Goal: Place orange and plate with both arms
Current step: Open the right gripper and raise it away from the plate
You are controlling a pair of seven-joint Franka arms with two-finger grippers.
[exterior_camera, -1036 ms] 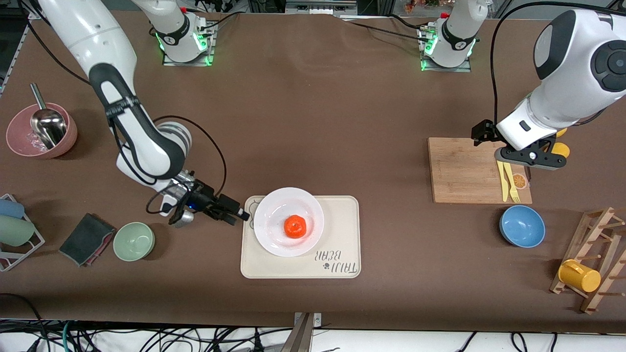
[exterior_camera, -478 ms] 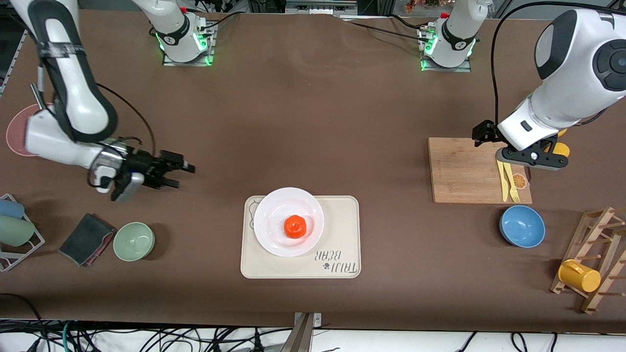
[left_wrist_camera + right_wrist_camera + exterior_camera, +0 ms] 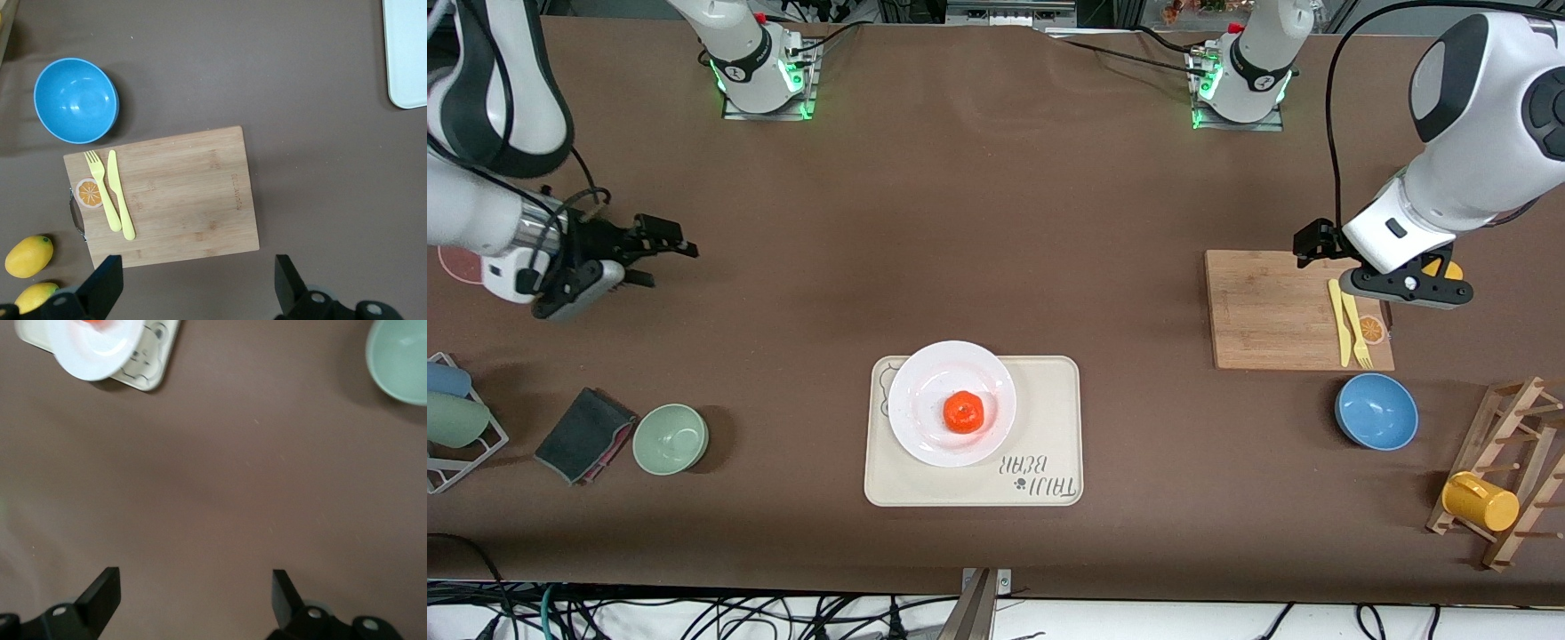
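The orange [image 3: 964,412] sits in the middle of the white plate [image 3: 925,391], which rests on the cream bear tray [image 3: 1049,418] near the front camera. My right gripper [image 3: 671,264] is open and empty in the air over bare table toward the right arm's end, well apart from the tray. Its wrist view [image 3: 193,600] shows the plate [image 3: 97,350], a sliver of the orange [image 3: 93,322] and the tray's corner [image 3: 157,360]. My left gripper [image 3: 1320,249] is open and empty over the edge of the cutting board [image 3: 173,193]; its wrist view [image 3: 197,287] shows brown table between the fingers.
A green bowl [image 3: 671,438], dark cloth [image 3: 585,436] and cup rack [image 3: 454,418] lie at the right arm's end. The board [image 3: 1272,311] holds a yellow fork and knife [image 3: 1347,324]. Nearby are lemons [image 3: 29,255], a blue bowl [image 3: 1376,411] and a wooden rack with a yellow mug [image 3: 1480,500].
My right gripper has drawn back from the tray's edge toward the right arm's end and away from the front camera. The left arm has barely shifted. Plate and orange have not moved.
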